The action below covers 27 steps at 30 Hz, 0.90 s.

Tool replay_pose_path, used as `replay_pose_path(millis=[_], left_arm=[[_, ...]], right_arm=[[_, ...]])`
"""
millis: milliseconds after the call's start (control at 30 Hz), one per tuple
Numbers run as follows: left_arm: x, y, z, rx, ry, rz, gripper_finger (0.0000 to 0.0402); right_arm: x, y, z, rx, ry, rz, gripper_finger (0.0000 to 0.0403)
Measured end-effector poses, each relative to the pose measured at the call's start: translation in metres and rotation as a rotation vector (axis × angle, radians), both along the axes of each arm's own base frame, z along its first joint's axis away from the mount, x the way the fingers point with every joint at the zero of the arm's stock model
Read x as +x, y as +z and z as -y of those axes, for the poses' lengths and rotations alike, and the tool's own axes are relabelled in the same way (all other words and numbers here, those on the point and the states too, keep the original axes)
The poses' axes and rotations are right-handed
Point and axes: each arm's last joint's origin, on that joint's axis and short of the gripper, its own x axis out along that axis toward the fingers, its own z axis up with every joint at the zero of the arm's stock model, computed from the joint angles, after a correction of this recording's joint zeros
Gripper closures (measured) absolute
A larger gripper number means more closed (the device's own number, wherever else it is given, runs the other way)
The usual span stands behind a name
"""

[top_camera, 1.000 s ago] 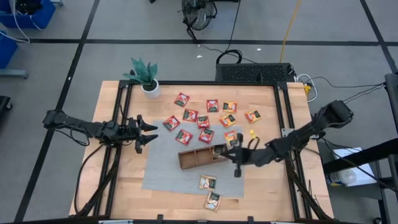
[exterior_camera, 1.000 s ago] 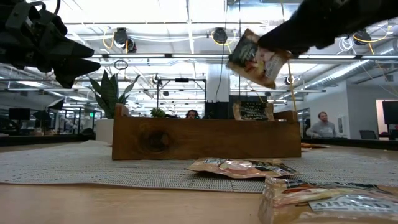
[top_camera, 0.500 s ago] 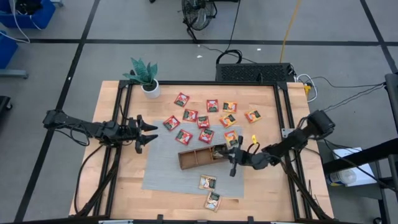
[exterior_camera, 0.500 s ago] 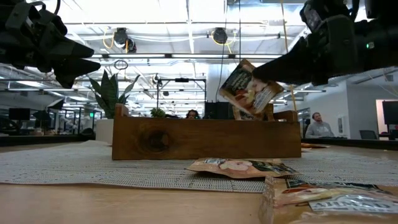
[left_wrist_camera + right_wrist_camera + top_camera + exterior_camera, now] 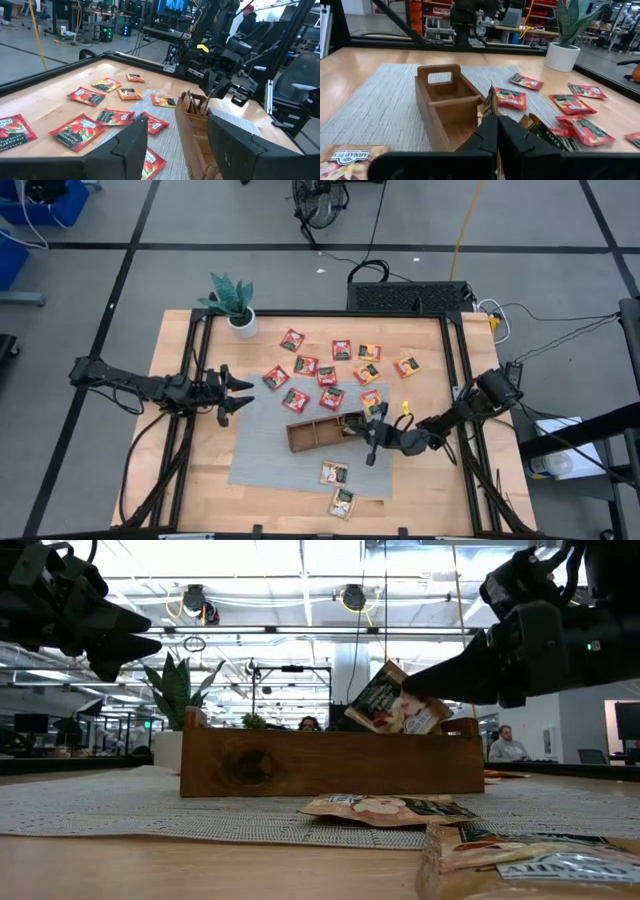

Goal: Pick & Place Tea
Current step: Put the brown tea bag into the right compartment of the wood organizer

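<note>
Wooden tabletop with a grey woven mat (image 5: pixel 262 450) carries the tray (image 5: pixel 318 432), and the right gripper (image 5: pixel 362 432) hangs over the tray's end nearest to it, its fingers pinched shut on 1 dark green tea sachet (image 5: pixel 388 705), which dips tilted into that end compartment beside another sachet already standing there. About 10 red and orange sachets (image 5: pixel 330 372) lie scattered beyond the gripper; 2 pale sachets (image 5: pixel 334 473) lie on its near side. The sachet looks light, thin and limp, likely slippery foil, so an edge pinch suits it. The left gripper (image 5: pixel 236 393) waits well apart, fingers spread, holding nothing.
</note>
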Motion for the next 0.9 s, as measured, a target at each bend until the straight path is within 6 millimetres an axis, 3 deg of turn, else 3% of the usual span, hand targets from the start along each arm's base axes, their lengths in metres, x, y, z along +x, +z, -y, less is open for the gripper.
replay_pose_path(millis=[400, 900], left_arm=[[0.0000, 0.0000, 0.0000, 0.000, 0.000, 0.000, 0.0197], [0.0000, 0.0000, 0.0000, 0.000, 0.000, 0.000, 0.0197]], right_arm=[[-0.0037, -0.0042, -0.0027, -0.114, -0.027, -0.068, 0.0395], [-0.0073, 0.0001, -0.0046, -0.208, -0.092, -0.088, 0.0266]])
